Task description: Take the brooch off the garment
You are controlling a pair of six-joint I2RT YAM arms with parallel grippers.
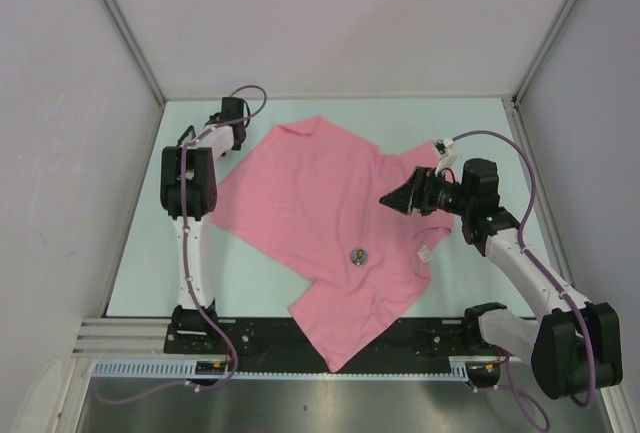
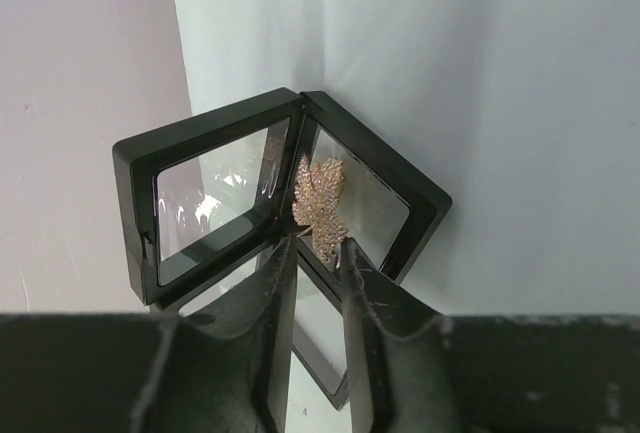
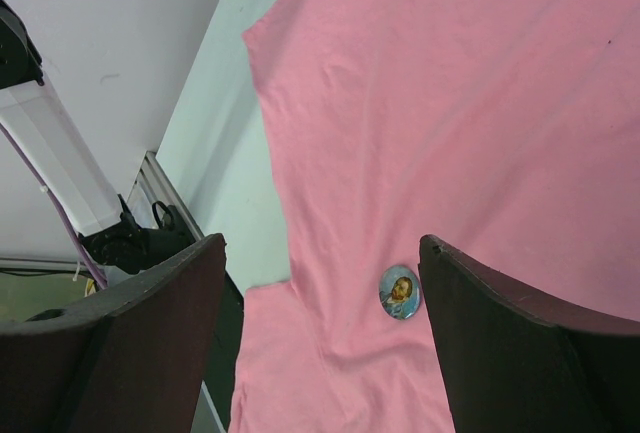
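The pink T-shirt (image 1: 320,223) lies spread on the table, with its white label (image 1: 425,251) near the neckline. A round portrait brooch (image 1: 358,255) is on its lower middle and also shows in the right wrist view (image 3: 400,292). My right gripper (image 1: 385,200) hovers open above the shirt (image 3: 450,103), and the round brooch sits just inside its right finger (image 3: 322,248). My left gripper (image 1: 235,108) is at the back left corner. Its narrow jaws (image 2: 318,245) are slightly open at the lower tip of a gold leaf brooch (image 2: 318,198) inside an open black display case (image 2: 210,188).
White walls enclose the table on three sides. The left wall (image 2: 80,103) stands right beside the case. A black rail with cables (image 1: 320,338) runs along the near edge, under the shirt's lower corner.
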